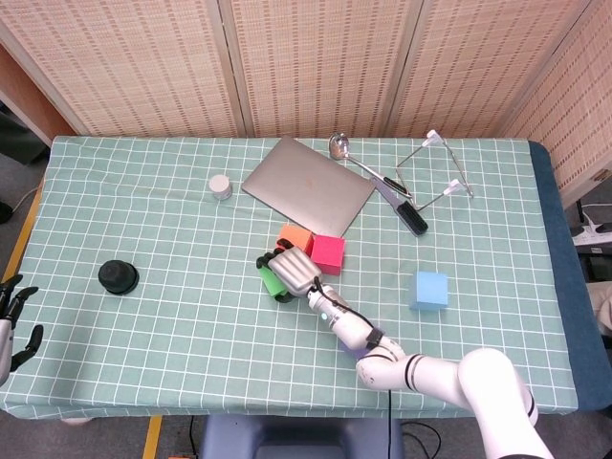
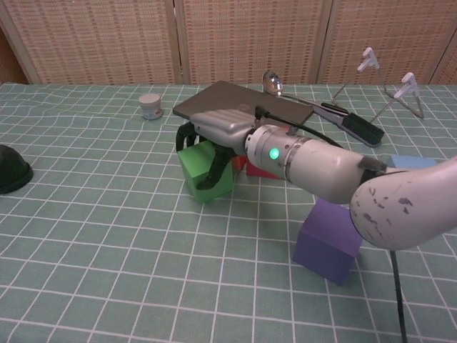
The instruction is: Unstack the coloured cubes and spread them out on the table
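Five cubes are out on the checked table (image 1: 143, 220). The right hand (image 1: 293, 271) sits at frame centre, fingers wrapped over the green cube (image 2: 206, 170) and gripping it. Orange cube (image 1: 294, 235) and pink cube (image 1: 328, 252) touch just above it; blue cube (image 1: 430, 289) lies well right; purple cube (image 2: 328, 239) sits under the forearm. Left hand (image 1: 13, 316), lower left edge, fingers spread, holds nothing.
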### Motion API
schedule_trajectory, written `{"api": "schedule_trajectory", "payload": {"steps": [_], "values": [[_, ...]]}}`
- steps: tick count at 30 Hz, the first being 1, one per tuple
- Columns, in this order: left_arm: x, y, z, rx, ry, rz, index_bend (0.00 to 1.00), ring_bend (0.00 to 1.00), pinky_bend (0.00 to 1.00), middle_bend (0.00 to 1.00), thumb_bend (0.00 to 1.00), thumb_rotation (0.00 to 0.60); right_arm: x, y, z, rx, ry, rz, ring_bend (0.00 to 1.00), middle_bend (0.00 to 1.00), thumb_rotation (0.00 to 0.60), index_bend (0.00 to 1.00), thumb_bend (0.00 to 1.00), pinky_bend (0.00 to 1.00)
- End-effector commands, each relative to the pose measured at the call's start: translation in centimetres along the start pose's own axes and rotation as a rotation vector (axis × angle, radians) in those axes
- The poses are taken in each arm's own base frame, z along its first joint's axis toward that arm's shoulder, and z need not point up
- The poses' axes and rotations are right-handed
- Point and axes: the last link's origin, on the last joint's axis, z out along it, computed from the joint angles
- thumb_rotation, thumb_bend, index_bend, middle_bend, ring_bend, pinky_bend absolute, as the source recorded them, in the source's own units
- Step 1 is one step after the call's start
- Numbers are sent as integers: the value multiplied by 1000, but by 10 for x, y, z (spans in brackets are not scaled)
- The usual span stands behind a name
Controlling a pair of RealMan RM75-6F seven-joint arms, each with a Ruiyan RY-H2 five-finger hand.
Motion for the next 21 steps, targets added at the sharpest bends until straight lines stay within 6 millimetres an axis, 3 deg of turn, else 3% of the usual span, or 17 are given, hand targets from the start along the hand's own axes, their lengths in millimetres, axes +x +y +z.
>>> {"api": "schedule_trajectory", "payload": {"steps": [1, 12, 21], "values": [[0, 0, 0, -1, -1, 0, 244, 162, 332, 127, 393, 600, -1, -1, -2, 12, 16, -4, 359, 466, 600, 550, 88, 409], [-1, 1, 0, -4, -3, 1, 244, 162, 332, 127, 394, 600, 13, -14, -17, 66, 138, -5, 372, 481, 600, 562, 95, 425], [-1, 2, 0, -10, -5, -1, 244, 162, 332, 127, 394, 600, 8, -34, -37, 174, 15, 131, 372, 482, 600, 562, 95, 425]]}}
